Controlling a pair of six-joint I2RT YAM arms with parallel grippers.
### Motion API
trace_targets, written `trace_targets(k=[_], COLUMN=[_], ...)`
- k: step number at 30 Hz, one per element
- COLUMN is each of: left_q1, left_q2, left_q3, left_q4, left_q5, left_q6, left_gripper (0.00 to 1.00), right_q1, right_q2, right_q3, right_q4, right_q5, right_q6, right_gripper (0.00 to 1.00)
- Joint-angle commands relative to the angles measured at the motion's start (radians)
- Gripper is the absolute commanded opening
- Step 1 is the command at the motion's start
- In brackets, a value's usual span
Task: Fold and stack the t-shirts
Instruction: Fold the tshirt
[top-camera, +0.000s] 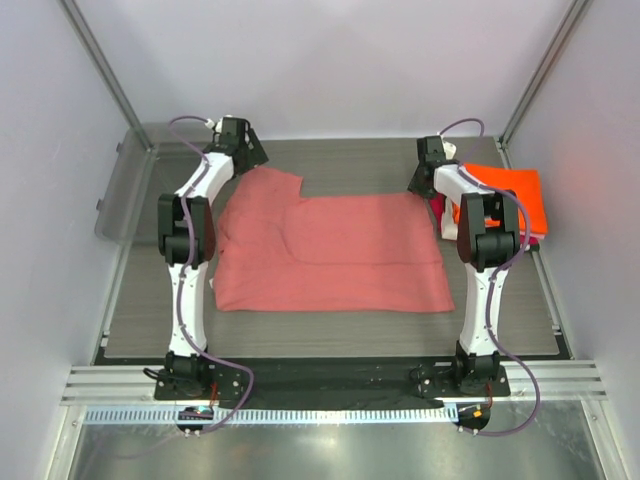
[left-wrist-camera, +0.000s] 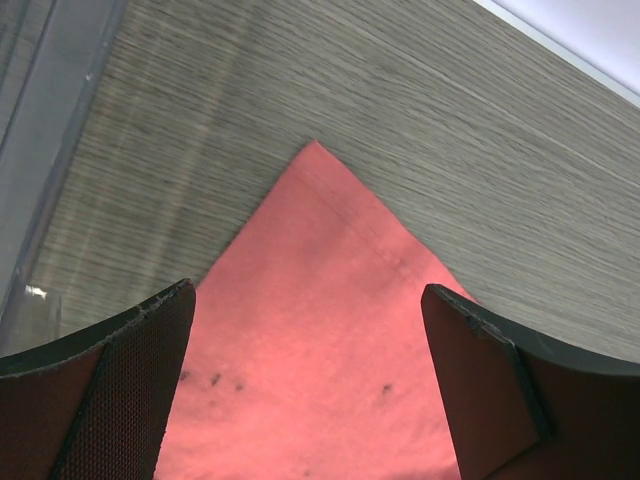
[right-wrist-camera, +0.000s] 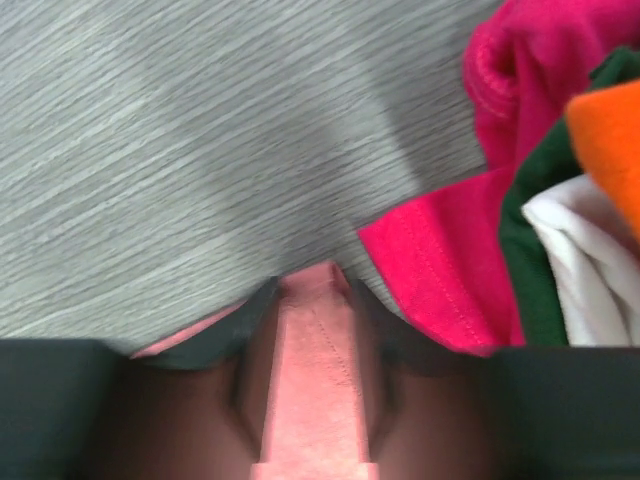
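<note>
Folding looks barely begun: pink shirt (top-camera: 330, 250) lies spread flat mid-worktop (top-camera: 370, 165), lightly creased, one sleeve sticking out far left; left fingers (left-wrist-camera: 110, 390) spread wide over its far-left corner, right fingers (right-wrist-camera: 400, 345) pinching its far-right corner; orange shirt (top-camera: 515, 195) and others heaped at right, nothing stacked

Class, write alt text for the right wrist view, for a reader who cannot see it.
The right gripper pinches a fold of the salmon-pink cotton t-shirt over a grey wood-grain table. At the picture's right lie bunched cloths: magenta-red, dark green, white, bright orange.
</note>
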Motion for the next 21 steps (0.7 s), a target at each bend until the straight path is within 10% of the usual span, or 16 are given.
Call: trace_targets(k=[1,9,21], left_q1=[0.01,0.025,0.04], left_q2=[0.021,0.063,0.151], left_q3=[0.055,0.087,0.179], left_q4=[-0.005,-0.002,-0.003], left_q5=[-0.016,-0.029,-0.018], left_q6=[0.026,0.035,0.047], left_gripper=[0.95,0.94,0.8], right_q1=[0.007,0.005,0.007], right_q2=[0.008,0.015,-0.005], right_q3=[0.026,0.016,0.006], right_q4=[0.001,0.003,0.01], right_q5=[-0.035,-0.017,-0.037], right_q6=[-0.011,-0.016,-0.013], right_gripper=[0.34,0.07,0.04])
